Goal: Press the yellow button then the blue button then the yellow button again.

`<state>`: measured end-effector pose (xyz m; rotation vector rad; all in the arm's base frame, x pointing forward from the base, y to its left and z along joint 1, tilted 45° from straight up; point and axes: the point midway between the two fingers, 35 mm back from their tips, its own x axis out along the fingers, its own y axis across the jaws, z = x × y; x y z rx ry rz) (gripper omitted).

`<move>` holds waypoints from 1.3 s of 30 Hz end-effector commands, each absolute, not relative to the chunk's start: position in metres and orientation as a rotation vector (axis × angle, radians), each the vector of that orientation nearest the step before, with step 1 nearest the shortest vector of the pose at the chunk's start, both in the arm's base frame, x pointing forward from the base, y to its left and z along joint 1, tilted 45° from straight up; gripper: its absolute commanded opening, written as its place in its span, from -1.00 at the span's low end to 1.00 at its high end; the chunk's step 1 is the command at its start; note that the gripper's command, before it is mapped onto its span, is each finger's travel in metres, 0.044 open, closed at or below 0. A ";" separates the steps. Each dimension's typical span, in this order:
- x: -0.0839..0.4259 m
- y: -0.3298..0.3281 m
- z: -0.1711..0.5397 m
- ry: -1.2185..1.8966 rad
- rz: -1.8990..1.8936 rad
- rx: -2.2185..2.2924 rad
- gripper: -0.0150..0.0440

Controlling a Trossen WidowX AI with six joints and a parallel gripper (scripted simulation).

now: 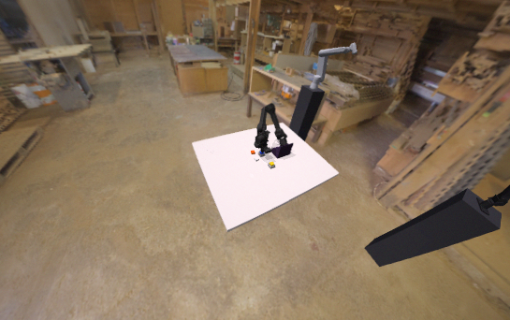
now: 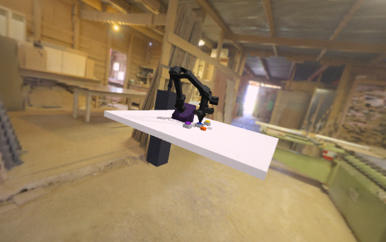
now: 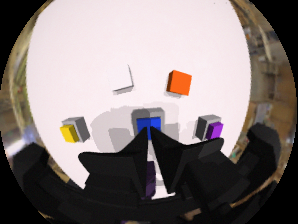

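Observation:
The blue button sits on a grey base in the middle of the wrist view. My gripper is shut and empty. Its tips point down at the blue cap and overlap its near part in the wrist view. They are on the cap or just above it; I cannot tell whether they touch or whether the cap is pushed in. The yellow button stands apart at the left of the wrist view, with no finger on it.
A purple button stands right of the blue one in the wrist view. An orange block and a white block lie beyond it. A dark purple block-like shape is at the arm's base.

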<state>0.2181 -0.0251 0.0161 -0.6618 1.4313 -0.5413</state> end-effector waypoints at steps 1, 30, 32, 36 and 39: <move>0.217 -0.027 0.016 1.436 -0.543 -0.673 -0.42; 0.213 0.056 0.070 1.439 -0.534 -0.668 -0.42; 0.214 0.078 0.052 1.440 -0.529 -0.665 -0.42; 0.209 0.120 0.012 1.440 -0.527 -0.662 -0.42; 0.198 0.147 -0.020 1.439 -0.532 -0.663 -0.42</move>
